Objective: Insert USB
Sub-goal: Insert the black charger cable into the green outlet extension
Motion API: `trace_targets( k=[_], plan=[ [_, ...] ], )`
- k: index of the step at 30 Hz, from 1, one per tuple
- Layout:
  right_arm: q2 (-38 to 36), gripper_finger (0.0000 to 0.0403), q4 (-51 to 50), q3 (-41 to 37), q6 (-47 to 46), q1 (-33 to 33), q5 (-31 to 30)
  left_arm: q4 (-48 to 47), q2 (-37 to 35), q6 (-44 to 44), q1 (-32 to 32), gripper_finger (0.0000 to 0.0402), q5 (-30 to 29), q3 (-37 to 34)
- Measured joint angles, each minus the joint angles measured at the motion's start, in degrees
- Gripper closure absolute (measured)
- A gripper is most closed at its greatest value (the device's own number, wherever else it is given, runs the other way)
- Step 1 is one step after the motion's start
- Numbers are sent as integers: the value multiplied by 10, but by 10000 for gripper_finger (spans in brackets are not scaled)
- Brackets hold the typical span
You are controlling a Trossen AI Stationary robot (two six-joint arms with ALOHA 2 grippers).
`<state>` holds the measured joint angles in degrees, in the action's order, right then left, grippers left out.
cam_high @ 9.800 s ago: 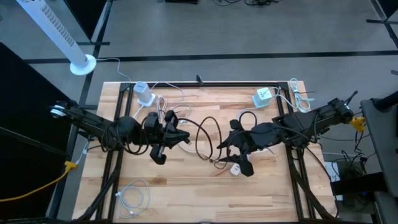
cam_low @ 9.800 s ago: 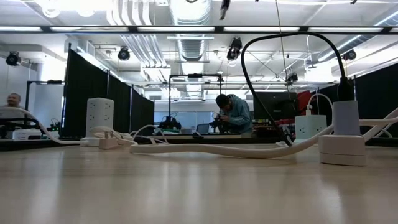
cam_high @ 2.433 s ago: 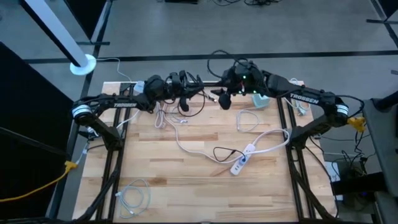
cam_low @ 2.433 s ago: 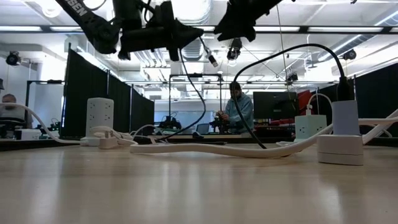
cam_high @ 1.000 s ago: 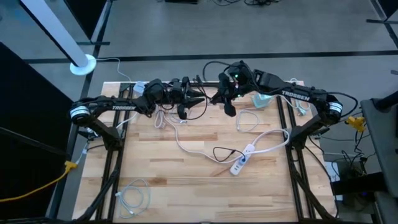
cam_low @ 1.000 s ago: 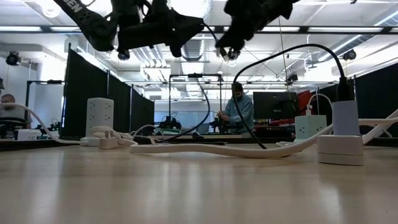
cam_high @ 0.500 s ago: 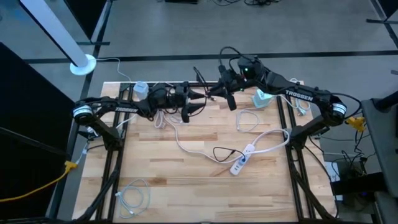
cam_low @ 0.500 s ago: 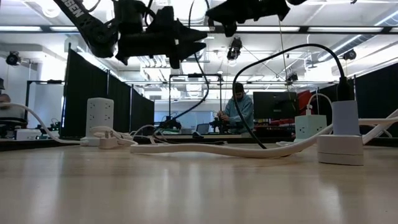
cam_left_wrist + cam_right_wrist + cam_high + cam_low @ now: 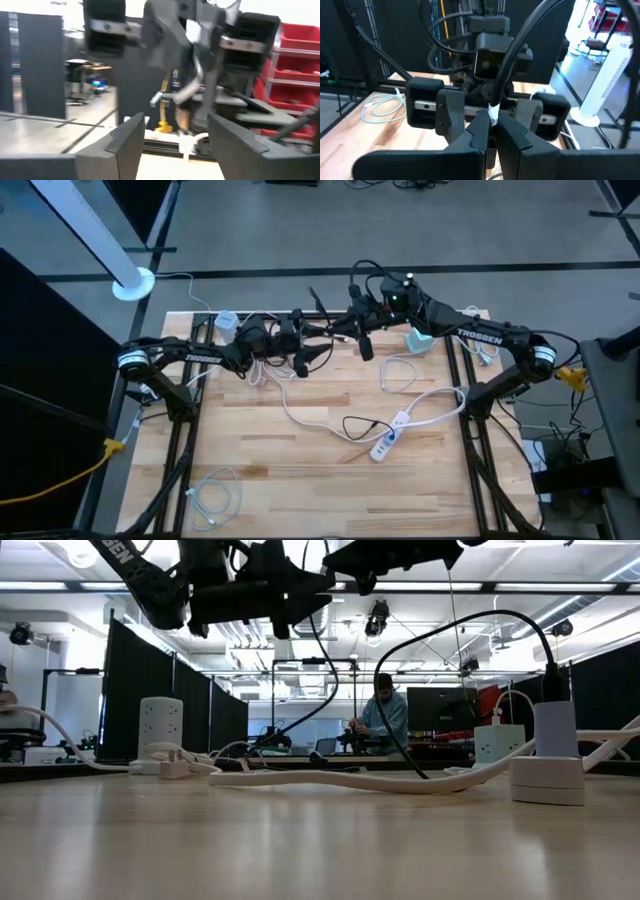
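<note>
A black USB cable [image 9: 516, 49] is held high over the table's far middle by my shut right gripper [image 9: 491, 125], also seen from above [image 9: 338, 332]. From there the cable [image 9: 325, 680] hangs down to the table. My left gripper [image 9: 175, 142] faces the right one from the table's left [image 9: 316, 340]. It is open, with nothing between its fingers. A pale plug-like bit [image 9: 493, 111] shows on the cable at the right fingertips. A white power strip [image 9: 391, 440] lies on the table's right half. My right gripper pinches the black cable between its two fingertips, at the pale bit [image 9: 493, 111] near the cable's end. The fingers reach about level from the table's right. The cable rises from the fingertips and arcs back past the wrist, lifted clear there.
White wall chargers stand at the far left [image 9: 228, 321] and far right [image 9: 420, 337]. White cords [image 9: 300, 415] wind across the middle, and a coiled one [image 9: 215, 495] lies near the front left. A grey adapter [image 9: 555, 730] stands on a white base at the right.
My right gripper has tipped up from slanting downward to about level at about the same height, and has shut on the black cable. My left gripper's fingers have opened, and it has tipped toward the right gripper.
</note>
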<state>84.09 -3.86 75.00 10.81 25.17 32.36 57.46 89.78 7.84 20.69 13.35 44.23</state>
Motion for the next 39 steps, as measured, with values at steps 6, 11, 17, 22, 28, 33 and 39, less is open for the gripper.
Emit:
trace_targets(
  k=[6,11,17,22,28,33,39],
  plan=[
    [1,397,0,0,3,-2,-30,10,0,-2,-1,247,-9,0],
    [1,397,5,0,7,-3,-40,9,0,1,0,297,-23,1],
    [1,397,19,0,1,-4,-41,11,0,-1,-2,370,-20,1],
    [3,398,23,0,-5,-4,-41,10,0,-11,-5,396,-20,1],
    [7,397,5,0,-26,-6,-66,-26,0,-31,-5,396,-22,2],
    [5,335,-118,33,9,-6,-80,-90,0,-35,-5,396,-20,2],
    [6,244,-325,137,88,-19,-139,-159,2,-58,-4,396,-23,0]
  ],
)
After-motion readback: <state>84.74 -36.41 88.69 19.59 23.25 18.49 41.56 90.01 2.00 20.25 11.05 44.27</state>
